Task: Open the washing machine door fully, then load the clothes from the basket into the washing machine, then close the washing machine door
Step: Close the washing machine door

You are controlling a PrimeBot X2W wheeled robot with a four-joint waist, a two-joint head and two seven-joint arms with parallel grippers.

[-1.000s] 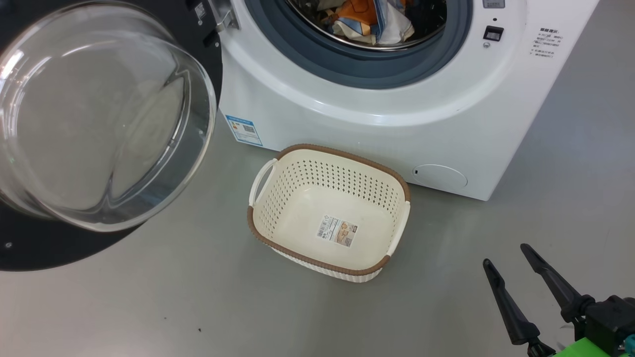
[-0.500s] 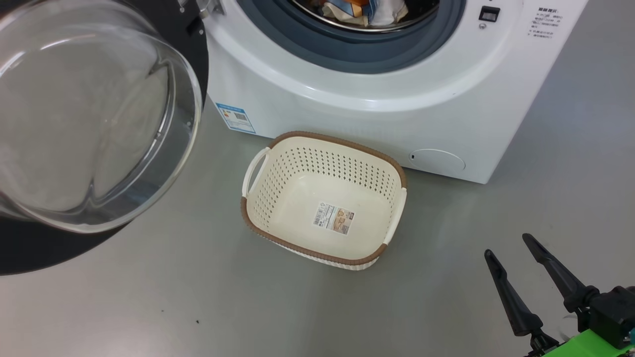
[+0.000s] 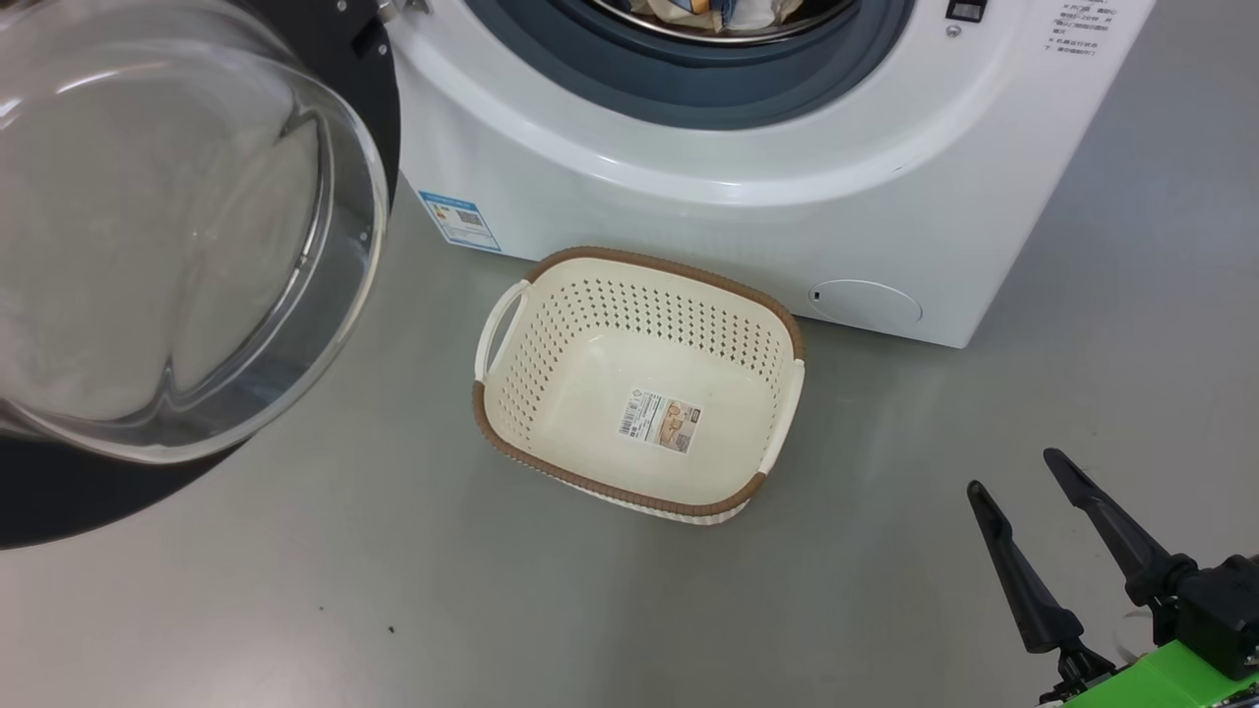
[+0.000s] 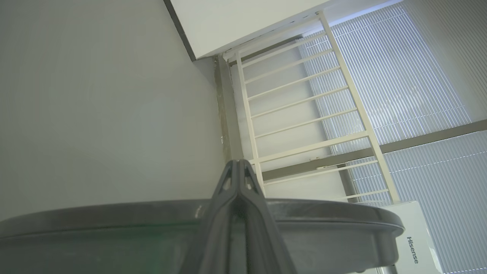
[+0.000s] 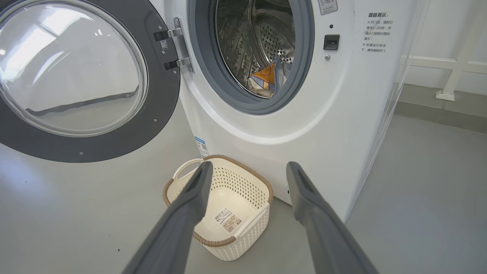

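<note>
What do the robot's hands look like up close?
The right gripper has two long, tapering black fingers on a black block, with a bright green part behind it. The left gripper has the same dark, pointed fingers, with small triangular cut-outs near the tips.

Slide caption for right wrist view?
Right gripper, jaws open, faces the empty basket; clothes in the washing machine, its door open.

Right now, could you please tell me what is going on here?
The robot is doing laundry. The washing machine door stands open, the clothes lie in the drum, and the basket sits empty before the washing machine. The right end effector hovers open, holding nothing; the left end effector is shut.
</note>
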